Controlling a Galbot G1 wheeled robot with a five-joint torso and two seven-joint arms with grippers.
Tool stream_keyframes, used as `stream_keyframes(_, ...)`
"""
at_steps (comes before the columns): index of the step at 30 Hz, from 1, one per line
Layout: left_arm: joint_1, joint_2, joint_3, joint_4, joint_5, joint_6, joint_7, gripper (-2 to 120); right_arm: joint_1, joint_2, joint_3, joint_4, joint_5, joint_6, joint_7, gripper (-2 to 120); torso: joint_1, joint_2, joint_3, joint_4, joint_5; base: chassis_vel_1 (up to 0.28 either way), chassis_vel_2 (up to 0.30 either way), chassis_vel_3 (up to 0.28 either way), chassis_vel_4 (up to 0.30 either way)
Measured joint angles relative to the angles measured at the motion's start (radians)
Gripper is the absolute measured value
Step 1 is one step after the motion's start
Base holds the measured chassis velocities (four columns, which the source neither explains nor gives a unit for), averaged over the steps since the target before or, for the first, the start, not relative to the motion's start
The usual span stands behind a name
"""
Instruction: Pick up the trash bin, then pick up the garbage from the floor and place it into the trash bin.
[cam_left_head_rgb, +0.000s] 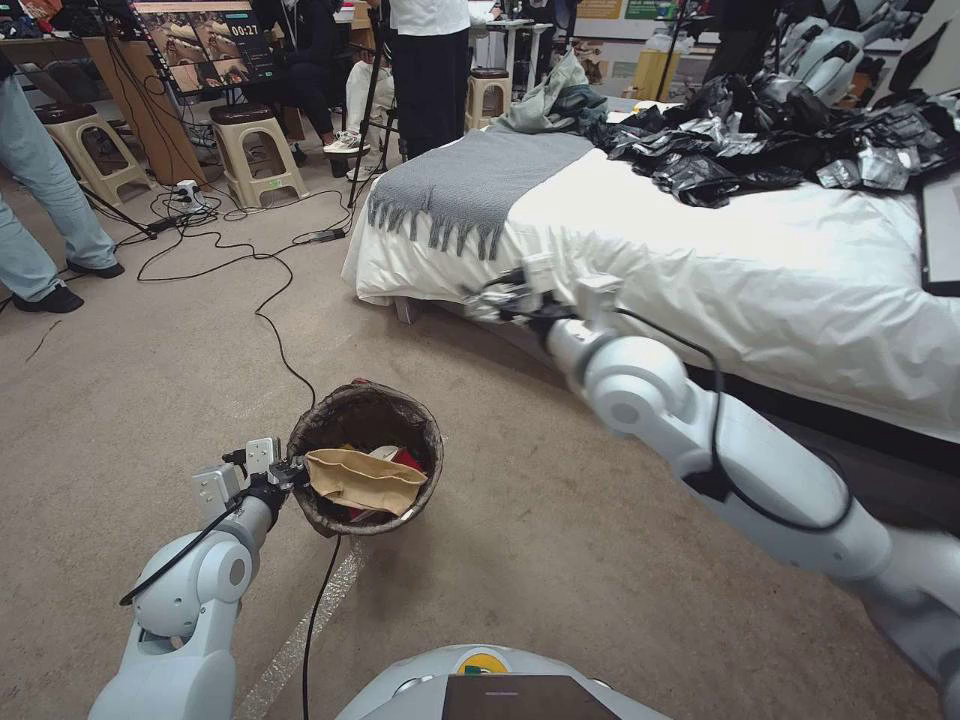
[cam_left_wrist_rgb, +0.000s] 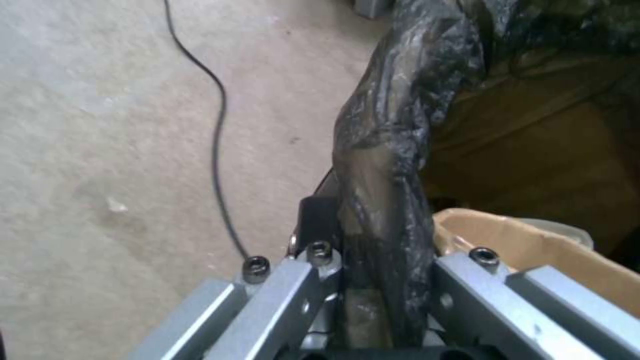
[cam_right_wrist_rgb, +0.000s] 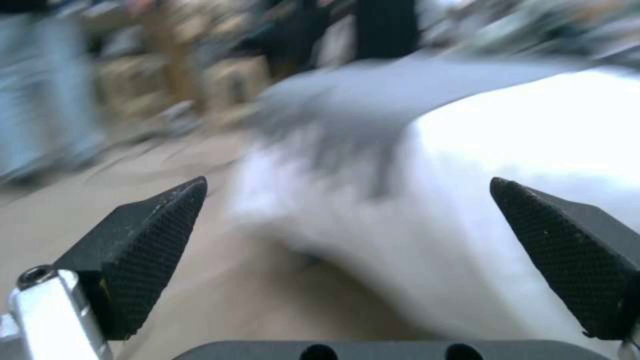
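Observation:
The trash bin (cam_left_head_rgb: 366, 456), lined with a dark bag over its rim, hangs above the carpet at lower centre-left. My left gripper (cam_left_head_rgb: 291, 472) is shut on its rim (cam_left_wrist_rgb: 387, 165) at the bin's left side. Inside lie garbage pieces: a brown paper bag (cam_left_head_rgb: 362, 480) (cam_left_wrist_rgb: 533, 250) on top, with red and white scraps under it. My right gripper (cam_left_head_rgb: 488, 298) is raised in the air near the bed's corner, open and empty, its fingertips (cam_right_wrist_rgb: 167, 215) wide apart.
A white bed (cam_left_head_rgb: 700, 260) with a grey throw (cam_left_head_rgb: 470, 185) and a heap of black plastic sacks (cam_left_head_rgb: 780, 135) fills the right. Black cables (cam_left_head_rgb: 270, 300) run over the carpet. Stools (cam_left_head_rgb: 255, 150) and standing people are at the back left.

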Motion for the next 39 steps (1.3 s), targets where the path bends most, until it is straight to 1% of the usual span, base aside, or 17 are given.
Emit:
stream_keyframes(1, -0.001, 0.003, 0.000, -0.002, 0.024, -0.008, 0.000, 0, -0.101, 0.003, 0.119, -0.005, -0.116, 0.027, -0.019, 100, 0.000, 0.000, 0.000, 0.0001, -0.0001, 0.000, 0.000, 0.000, 0.000)
stream_keyframes(2, -0.001, 0.005, 0.002, -0.008, 0.029, -0.012, -0.001, 0, -0.189, 0.015, 0.205, -0.011, -0.203, 0.053, -0.028, 100, 0.000, 0.000, 0.000, 0.0003, 0.0001, 0.000, 0.000, 0.000, 0.000)
stream_keyframes(3, -0.001, 0.005, 0.002, -0.008, 0.029, -0.012, -0.001, 0, -0.189, 0.015, 0.205, -0.011, -0.203, 0.053, -0.028, 100, 0.000, 0.000, 0.000, 0.0003, 0.0001, 0.000, 0.000, 0.000, 0.000)
stream_keyframes(4, 0.000, 0.006, 0.005, -0.012, 0.030, -0.014, -0.002, 0, -0.251, 0.028, 0.266, -0.016, -0.262, 0.073, -0.033, 100, 0.000, 0.000, 0.000, 0.0001, 0.0008, 0.000, 0.000, 0.000, 0.000)
stream_keyframes(5, 0.001, 0.007, 0.011, -0.017, 0.030, -0.017, -0.004, 0, -0.339, 0.050, 0.353, -0.027, -0.362, 0.114, -0.047, 100, 0.000, 0.000, 0.000, 0.0003, 0.0004, 0.000, 0.000, 0.000, 0.000)
stream_keyframes(6, 0.001, 0.008, 0.015, -0.018, 0.030, -0.019, -0.005, 0, -0.394, 0.067, 0.405, -0.040, -0.433, 0.150, -0.063, 100, 0.000, 0.000, 0.000, -0.0003, -0.0002, 0.000, 0.000, 0.000, 0.000)
stream_keyframes(7, 0.001, 0.008, 0.015, -0.018, 0.030, -0.019, -0.005, 0, -0.394, 0.067, 0.405, -0.040, -0.433, 0.150, -0.063, 100, 0.000, 0.000, 0.000, -0.0003, -0.0002, 0.000, 0.000, 0.000, 0.000)
stream_keyframes(8, 0.002, 0.008, 0.018, -0.019, 0.031, -0.020, -0.010, 0, -0.437, 0.085, 0.444, -0.053, -0.505, 0.179, -0.079, 100, 0.000, 0.000, 0.000, -0.0001, -0.0004, 0.000, 0.000, 0.000, 0.000)
stream_keyframes(10, 0.005, 0.005, 0.027, -0.025, 0.034, -0.022, -0.029, 0, -0.567, 0.162, 0.542, -0.076, -0.699, 0.255, -0.123, 100, 0.000, 0.000, 0.000, 0.0000, 0.0001, 0.000, 0.000, 0.000, 0.000)
stream_keyframes(11, 0.005, 0.005, 0.027, -0.025, 0.034, -0.022, -0.029, 0, -0.567, 0.162, 0.542, -0.076, -0.699, 0.255, -0.123, 100, 0.000, 0.000, 0.000, 0.0000, 0.0001, 0.000, 0.000, 0.000, 0.000)
stream_keyframes(12, 0.006, 0.003, 0.029, -0.026, 0.034, -0.023, -0.033, 0, -0.603, 0.197, 0.567, -0.078, -0.732, 0.274, -0.130, 100, 0.000, 0.000, 0.000, 0.0003, -0.0002, 0.000, 0.000, 0.000, 0.000)
stream_keyframes(14, 0.010, 0.002, 0.034, -0.029, 0.031, -0.029, -0.036, 0, -0.693, 0.338, 0.616, -0.086, -0.791, 0.320, -0.136, 100, 0.000, 0.000, 0.000, 0.0000, 0.0001, 0.000, 0.000, 0.000, 0.000)
stream_keyframes(15, 0.010, 0.002, 0.034, -0.029, 0.031, -0.029, -0.036, 0, -0.693, 0.338, 0.616, -0.086, -0.791, 0.320, -0.136, 100, 0.000, 0.000, 0.000, 0.0000, 0.0001, 0.000, 0.000, 0.000, 0.000)
stream_keyframes(17, 0.012, 0.010, 0.033, -0.034, 0.020, -0.027, -0.039, 0, -0.733, 0.421, 0.634, -0.103, -0.850, 0.371, -0.140, 100, 0.000, 0.000, 0.000, 0.0001, -0.0003, 0.000, 0.000, 0.000, 0.000)
stream_keyframes(18, 0.012, 0.010, 0.033, -0.034, 0.020, -0.027, -0.039, 0, -0.733, 0.421, 0.634, -0.103, -0.850, 0.371, -0.140, 100, 0.000, 0.000, 0.000, 0.0001, -0.0003, 0.000, 0.000, 0.000, 0.000)
stream_keyframes(20, 0.012, 0.013, 0.028, -0.039, 0.003, -0.018, -0.042, 0, -0.745, 0.457, 0.634, -0.113, -0.886, 0.402, -0.142, 100, 0.000, 0.000, 0.000, 0.0003, -0.0002, 0.000, 0.000, 0.000, 0.000)
stream_keyframes(39, 0.030, 0.027, -0.002, -0.064, -0.019, -0.008, -0.035, 0, -0.730, 0.500, 0.605, -0.141, -0.905, 0.417, -0.142, 100, 0.000, 0.000, 0.000, 0.0003, -0.0004, 0.024, 0.030, 0.028, 0.030)
